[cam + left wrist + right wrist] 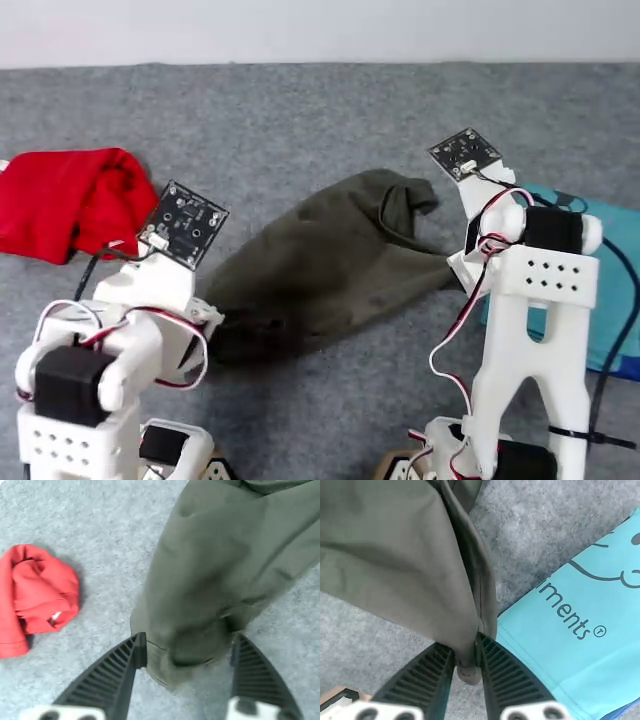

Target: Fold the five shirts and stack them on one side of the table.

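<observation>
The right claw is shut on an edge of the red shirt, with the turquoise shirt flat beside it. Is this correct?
No. The right wrist view shows the right claw shut on an edge of the olive shirt, not the red shirt; the turquoise shirt lies flat beside it.

Left arm (110, 340) and right arm (540, 300) were white printed plastic with perforated plates and black servo blocks (65, 385). Red, white and black cables (484, 243) ran along both. Each wrist carried a black circuit board (188, 225). Jaws were black and ribbed.
</observation>
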`<state>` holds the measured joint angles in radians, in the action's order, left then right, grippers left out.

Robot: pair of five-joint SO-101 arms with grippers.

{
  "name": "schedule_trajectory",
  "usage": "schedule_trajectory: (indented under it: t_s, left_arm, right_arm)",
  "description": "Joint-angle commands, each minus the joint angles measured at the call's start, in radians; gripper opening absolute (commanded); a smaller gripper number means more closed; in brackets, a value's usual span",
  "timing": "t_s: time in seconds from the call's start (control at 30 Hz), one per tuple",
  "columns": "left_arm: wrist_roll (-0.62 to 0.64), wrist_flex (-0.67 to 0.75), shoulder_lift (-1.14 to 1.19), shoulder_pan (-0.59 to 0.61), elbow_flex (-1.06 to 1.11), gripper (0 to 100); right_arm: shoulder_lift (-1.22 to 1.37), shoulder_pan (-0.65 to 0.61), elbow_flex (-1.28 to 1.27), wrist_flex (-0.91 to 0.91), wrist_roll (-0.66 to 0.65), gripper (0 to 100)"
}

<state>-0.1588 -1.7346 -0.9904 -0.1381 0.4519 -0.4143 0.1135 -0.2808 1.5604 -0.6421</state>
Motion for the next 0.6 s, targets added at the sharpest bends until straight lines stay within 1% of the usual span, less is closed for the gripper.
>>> schedule_trajectory:
  t_s: [0.0, 0.07, 0.13, 0.3, 0.33, 0.4, 0.47, 0.57]
  left_arm:
    - [0.032, -0.021, -0.014, -0.015, 0.002, 28]
    - [0.028, -0.021, -0.012, -0.014, 0.004, 28]
    - [-0.025, -0.021, -0.006, -0.014, 0.013, 28]
    - [-0.267, -0.015, -0.006, -0.012, 0.165, 20]
    - [-0.318, 0.005, -0.005, 0.000, 0.189, 19]
    - [-0.394, 0.048, -0.003, 0.052, 0.232, 18]
    - [-0.445, 0.098, 0.026, 0.110, 0.280, 18]
    - [-0.508, 0.170, 0.126, 0.199, 0.329, 20]
  right_arm:
    - [-0.038, 0.008, 0.012, 0.033, 0.011, 1.0]
    - [-0.038, 0.012, 0.012, 0.053, 0.011, 1.0]
    - [-0.039, 0.013, 0.012, 0.061, 0.011, 1.0]
    - [-0.041, 0.015, 0.012, 0.059, 0.006, 1.0]
    - [-0.039, 0.015, 0.012, 0.059, 0.006, 1.0]
    - [-0.039, 0.015, 0.012, 0.056, 0.009, 1.0]
    - [-0.039, 0.012, 0.012, 0.054, 0.009, 1.0]
    - [-0.039, 0.012, 0.012, 0.058, 0.009, 1.0]
